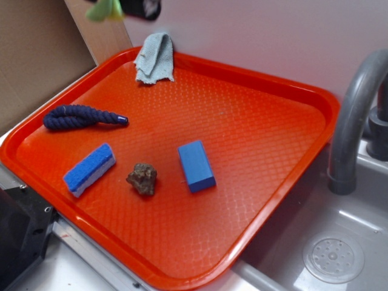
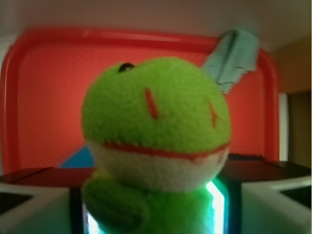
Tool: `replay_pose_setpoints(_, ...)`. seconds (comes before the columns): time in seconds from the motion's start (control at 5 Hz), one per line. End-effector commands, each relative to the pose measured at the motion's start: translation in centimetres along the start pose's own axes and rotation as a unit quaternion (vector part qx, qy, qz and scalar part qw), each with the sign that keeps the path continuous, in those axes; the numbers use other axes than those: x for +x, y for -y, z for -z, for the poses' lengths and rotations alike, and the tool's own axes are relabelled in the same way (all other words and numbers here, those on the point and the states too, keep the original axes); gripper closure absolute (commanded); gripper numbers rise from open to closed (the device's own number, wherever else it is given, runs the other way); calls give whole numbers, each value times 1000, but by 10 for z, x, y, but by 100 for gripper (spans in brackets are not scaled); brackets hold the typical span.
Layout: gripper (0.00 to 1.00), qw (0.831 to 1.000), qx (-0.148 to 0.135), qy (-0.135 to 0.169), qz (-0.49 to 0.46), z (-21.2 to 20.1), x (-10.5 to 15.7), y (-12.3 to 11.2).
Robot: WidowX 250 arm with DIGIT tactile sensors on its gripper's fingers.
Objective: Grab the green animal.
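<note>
Got it! The hand [image 2: 156, 214] pinches the green animal [image 2: 156, 131], hoisted high above the orange tray [image 1: 291, 91]; grab looks finished.

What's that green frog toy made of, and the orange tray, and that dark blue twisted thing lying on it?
The green animal looks like soft plush: its surface is fuzzy, with a red stitched-looking mouth line. The gripper is closed around its body. The tray looks like hard plastic, with a slightly glossy finish and a fine embossed grid. The rope seems to be twisted fibre, cotton perhaps; its strands show as spirals.
</note>
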State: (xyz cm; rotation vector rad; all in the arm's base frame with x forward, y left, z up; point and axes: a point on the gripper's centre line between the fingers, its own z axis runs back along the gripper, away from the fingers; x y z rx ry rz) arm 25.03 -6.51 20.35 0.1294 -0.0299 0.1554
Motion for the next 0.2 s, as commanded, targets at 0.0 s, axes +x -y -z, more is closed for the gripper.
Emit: replay_pose_setpoints(0.0, 100, 996, -14, 48, -73, -4, 54, -9)
